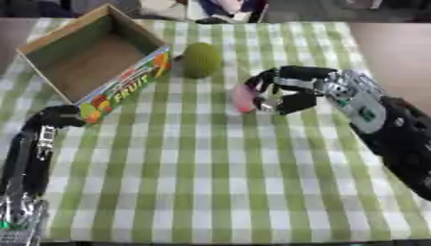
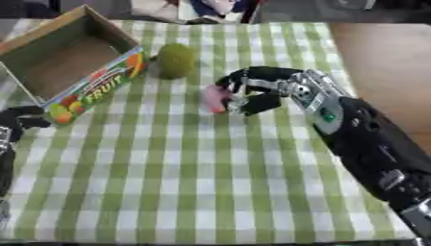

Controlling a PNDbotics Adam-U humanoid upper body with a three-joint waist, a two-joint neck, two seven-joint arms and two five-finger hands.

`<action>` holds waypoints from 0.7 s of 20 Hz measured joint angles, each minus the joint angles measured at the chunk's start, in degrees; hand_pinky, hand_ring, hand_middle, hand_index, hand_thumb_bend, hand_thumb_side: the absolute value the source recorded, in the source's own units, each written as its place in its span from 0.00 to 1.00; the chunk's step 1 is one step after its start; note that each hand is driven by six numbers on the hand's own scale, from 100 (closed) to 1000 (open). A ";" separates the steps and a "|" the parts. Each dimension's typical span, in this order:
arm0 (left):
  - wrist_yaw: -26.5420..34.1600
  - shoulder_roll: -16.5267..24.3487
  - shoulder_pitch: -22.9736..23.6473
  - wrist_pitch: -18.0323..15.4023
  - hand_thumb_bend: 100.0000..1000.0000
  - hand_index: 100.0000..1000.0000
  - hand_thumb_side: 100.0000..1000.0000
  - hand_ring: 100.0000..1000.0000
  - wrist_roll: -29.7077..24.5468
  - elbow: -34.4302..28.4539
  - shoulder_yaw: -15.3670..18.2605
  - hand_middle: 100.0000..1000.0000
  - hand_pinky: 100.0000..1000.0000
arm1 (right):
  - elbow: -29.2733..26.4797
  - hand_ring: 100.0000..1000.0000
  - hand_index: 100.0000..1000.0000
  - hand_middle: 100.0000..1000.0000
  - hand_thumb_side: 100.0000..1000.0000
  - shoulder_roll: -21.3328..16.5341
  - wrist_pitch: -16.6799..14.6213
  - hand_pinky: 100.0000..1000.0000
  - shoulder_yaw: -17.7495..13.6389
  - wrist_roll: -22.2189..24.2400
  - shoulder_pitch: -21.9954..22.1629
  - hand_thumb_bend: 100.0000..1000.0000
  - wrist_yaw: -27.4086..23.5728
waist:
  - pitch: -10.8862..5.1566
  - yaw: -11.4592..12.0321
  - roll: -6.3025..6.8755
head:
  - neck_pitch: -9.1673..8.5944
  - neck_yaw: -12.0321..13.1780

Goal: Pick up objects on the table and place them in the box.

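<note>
The right hand [image 1: 286,91] has its open fingertips at the right side of a small pink object [image 1: 243,98] on the checked worktop [image 1: 210,182], thumb below, fingers above. If the hand only catches its edge, it could squirt out toward the green fruit [image 1: 201,59]. The box [image 1: 50,72] sits well apart, its corner just beside the left hand [image 1: 57,116], whose fingers I cannot tell.

table: green-and-white checked cloth [image 1: 210,182] over the whole top | right of it: bare brown surface [image 2: 383,53] | far edge: blurred dark and pale shapes [image 1: 210,9], unclear | light: soft, even
</note>
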 measured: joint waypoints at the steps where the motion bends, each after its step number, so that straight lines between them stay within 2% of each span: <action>1: 0.00 0.00 0.00 0.02 0.00 0.70 0.90 0.57 -0.03 0.00 0.00 0.62 0.80 | 0.06 0.78 0.97 0.82 0.82 0.04 -0.06 0.67 -0.05 -0.06 -0.02 0.00 0.37 | 0.00 0.04 0.00 | 0.00 0.00; 4: 0.00 0.00 0.00 0.01 0.00 0.70 0.90 0.57 -0.08 0.00 0.00 0.62 0.80 | 0.17 0.77 0.94 0.78 0.71 0.54 -0.26 0.67 -0.28 -0.54 -0.08 0.00 1.59 | 0.00 0.08 -0.01 | 0.00 -0.01; 11: -0.03 0.00 0.00 0.01 0.00 0.70 0.90 0.57 -0.12 0.00 -0.01 0.62 0.80 | 0.17 0.74 0.87 0.67 0.32 1.94 -0.19 0.66 -0.57 -4.30 -0.94 0.00 6.79 | 0.01 0.26 -0.02 | 0.00 -0.07; 13: -0.05 0.00 0.00 0.01 0.00 0.70 0.90 0.57 -0.14 0.00 -0.01 0.62 0.80 | 0.16 0.73 0.82 0.61 0.14 2.40 -0.21 0.65 -0.57 -5.56 -1.10 0.00 8.61 | 0.01 0.29 -0.02 | 0.00 -0.17; 14: -0.05 0.00 0.00 0.00 0.00 0.70 0.90 0.57 -0.15 0.00 -0.02 0.62 0.80 | 0.16 0.72 0.81 0.60 0.13 2.60 -0.21 0.65 -0.57 -6.20 -1.11 0.00 9.53 | 0.01 0.31 -0.02 | 0.00 -0.21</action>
